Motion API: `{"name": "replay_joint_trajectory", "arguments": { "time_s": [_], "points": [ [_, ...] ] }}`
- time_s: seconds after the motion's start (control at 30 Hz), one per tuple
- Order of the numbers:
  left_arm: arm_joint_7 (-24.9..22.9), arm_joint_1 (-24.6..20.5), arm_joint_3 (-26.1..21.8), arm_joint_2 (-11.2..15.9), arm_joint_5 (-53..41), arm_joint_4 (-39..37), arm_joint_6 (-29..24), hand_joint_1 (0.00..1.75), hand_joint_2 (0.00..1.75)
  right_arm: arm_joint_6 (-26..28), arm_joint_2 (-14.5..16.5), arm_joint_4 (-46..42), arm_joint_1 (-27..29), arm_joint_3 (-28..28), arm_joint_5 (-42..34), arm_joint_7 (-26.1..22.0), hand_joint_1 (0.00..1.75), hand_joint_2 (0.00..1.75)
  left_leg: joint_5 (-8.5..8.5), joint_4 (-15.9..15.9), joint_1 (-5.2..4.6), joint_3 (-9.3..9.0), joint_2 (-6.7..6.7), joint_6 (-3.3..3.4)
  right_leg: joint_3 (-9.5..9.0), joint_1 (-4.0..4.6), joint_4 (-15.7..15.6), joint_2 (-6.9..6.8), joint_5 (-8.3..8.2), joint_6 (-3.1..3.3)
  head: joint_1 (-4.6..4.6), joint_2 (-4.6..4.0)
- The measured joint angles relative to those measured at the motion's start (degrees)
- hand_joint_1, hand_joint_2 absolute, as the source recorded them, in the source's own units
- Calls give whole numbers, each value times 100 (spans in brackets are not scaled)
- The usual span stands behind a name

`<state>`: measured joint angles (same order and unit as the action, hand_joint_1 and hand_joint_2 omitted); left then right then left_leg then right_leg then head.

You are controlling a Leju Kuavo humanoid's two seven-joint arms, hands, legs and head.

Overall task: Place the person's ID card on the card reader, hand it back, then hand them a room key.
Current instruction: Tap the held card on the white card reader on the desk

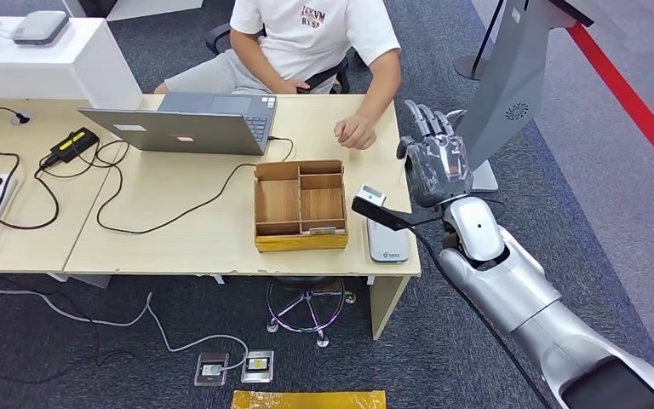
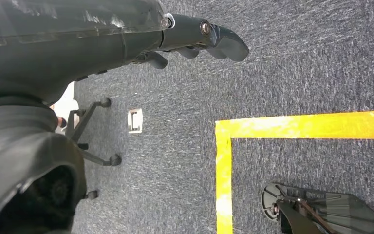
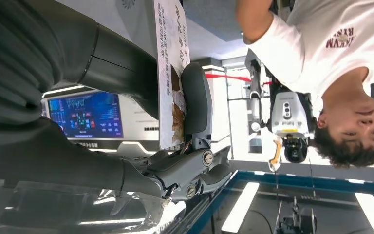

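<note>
ID card (image 3: 171, 73), white and printed, we see pinched in our right robot hand (image 3: 185, 141) from the wrist; overhead its fingers (image 1: 430, 119) hide it beyond the worktop's (image 1: 179, 230) right edge.

We see a light wooden table (image 1: 179, 221) on a dark grey carpet floor (image 1: 68, 358). On the table sits an open grey laptop (image 1: 187, 123). Beside it is a brown wooden box (image 1: 300, 204) split into small parts, with a yellow front edge. Just to the right of the box lies a flat white card reader (image 1: 389, 243), close to the table's corner. A black power brick with a yellow label (image 1: 70, 146) and black cables (image 1: 119, 200) lie on the left side. A person's hand (image 1: 356, 131) rests on the far edge. On the floor we see 2 small silver floor sockets (image 1: 234, 368) and a strip of yellow tape (image 1: 306, 399).
</note>
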<state>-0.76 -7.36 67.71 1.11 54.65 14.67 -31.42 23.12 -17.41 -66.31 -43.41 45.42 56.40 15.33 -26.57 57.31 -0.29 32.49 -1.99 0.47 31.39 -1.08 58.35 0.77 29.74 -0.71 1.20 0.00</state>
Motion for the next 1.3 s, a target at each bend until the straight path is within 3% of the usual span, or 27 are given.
{"name": "replay_joint_trajectory", "arguments": {
  "time_s": [0.47,0.93,1.3],
  "points": [
    [-2,3,0,2,25,4,-37,0,0,-84,8,306,558,264,-543,-183,175,175,-1,-1,2,2,6,-1,1,2,0,4,0,0,-2,0],
    [-2,2,2,3,25,7,-13,0,0,-191,131,900,576,499,-767,-273,175,175,-1,-1,2,3,5,-1,1,2,0,4,0,0,0,0],
    [-2,2,2,2,25,7,13,0,0,-234,495,1845,346,635,-781,-434,175,175,0,-1,2,2,5,-1,1,3,1,4,-1,1,0,0]
  ]
}}
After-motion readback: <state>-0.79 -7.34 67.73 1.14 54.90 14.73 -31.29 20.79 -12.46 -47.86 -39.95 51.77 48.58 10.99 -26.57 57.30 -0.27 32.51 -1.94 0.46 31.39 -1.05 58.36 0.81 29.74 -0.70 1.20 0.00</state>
